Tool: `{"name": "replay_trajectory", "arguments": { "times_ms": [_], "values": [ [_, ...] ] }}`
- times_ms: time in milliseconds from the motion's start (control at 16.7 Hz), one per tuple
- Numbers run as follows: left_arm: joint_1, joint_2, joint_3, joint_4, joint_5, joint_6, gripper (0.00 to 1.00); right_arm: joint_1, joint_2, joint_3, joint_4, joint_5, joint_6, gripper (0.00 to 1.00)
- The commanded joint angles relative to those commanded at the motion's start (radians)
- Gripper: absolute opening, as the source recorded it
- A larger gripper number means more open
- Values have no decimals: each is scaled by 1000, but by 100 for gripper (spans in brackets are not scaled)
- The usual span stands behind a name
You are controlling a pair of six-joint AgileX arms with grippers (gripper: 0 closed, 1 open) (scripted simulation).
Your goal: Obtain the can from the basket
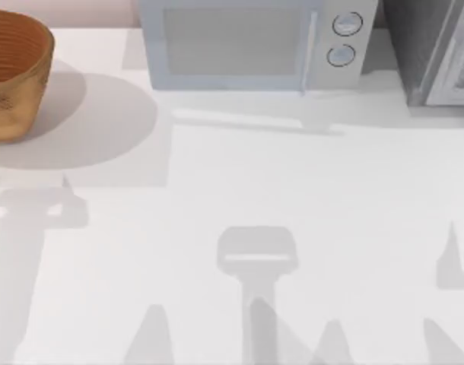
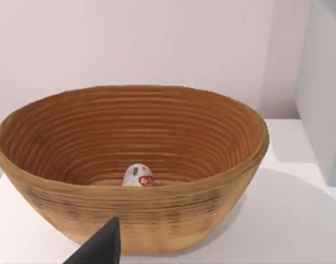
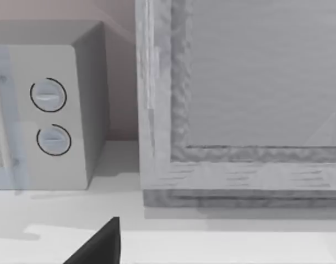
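Can sits deep in the basket, down on the ribbed floor near the wall closest to my left cam, lying or tipped over I think; part of it is hidden by the rim, so can't be sure. In the top view the basket is at the table's far left corner, w/ a microwave just right of it.

Handling guess: small tin, light, stiff, smooth sides, so prob slippery under the pads. I'd take it across the round body, mid-height, not by the ends. Basket wall is steep and tall vs the can, so approach from above, over the rim, not through the side.

Left gripper: one dark finger tip shows, outside the basket, this side of the wall, well short of the can and holding nothing I can see. How far open, can't tell.

Right gripper: parked, facing the microwave and a grey cabinet. Its opening, can't tell either.
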Motion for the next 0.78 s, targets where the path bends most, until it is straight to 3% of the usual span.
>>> {"name": "replay_trajectory", "arguments": {
  "times_ms": [780],
  "values": [
    [70,1391,1166,-793,74,94,100,0,0,0,0,0,0,100]
  ]
}}
